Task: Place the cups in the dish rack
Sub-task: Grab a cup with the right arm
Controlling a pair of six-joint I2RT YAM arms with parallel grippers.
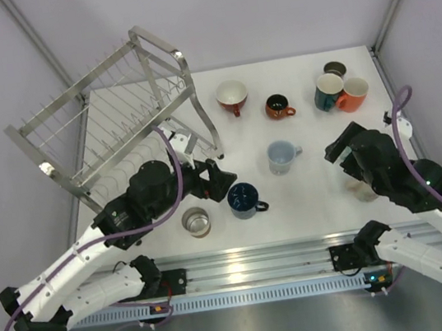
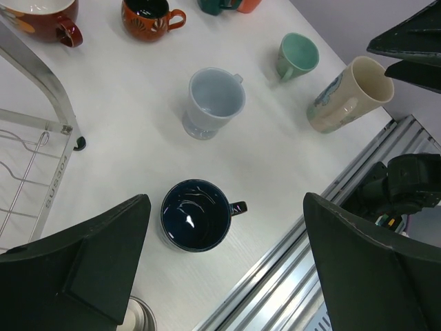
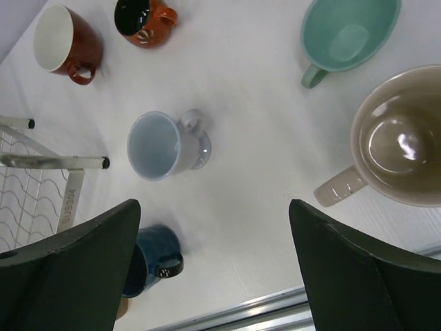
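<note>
The dish rack (image 1: 114, 115) stands at the back left, with no cup seen in it. My left gripper (image 1: 225, 180) hangs open well above the navy mug (image 2: 196, 215), which sits upright. My right gripper (image 3: 213, 207) is open over bare table, with the tall beige cup (image 3: 400, 145) to its right and the mint cup (image 3: 348, 31) beyond. The pale blue cup (image 1: 282, 156) stands mid-table. Red (image 1: 232, 95), small brown (image 1: 279, 107), teal (image 1: 328, 91) and orange (image 1: 353, 94) cups line the back.
A metal cup (image 1: 196, 222) stands by the front edge beside the left arm. A small dark cup (image 1: 335, 70) sits behind the teal one. The rack's foot (image 2: 77, 143) is close to the left gripper. A metal rail (image 1: 252, 265) runs along the near edge.
</note>
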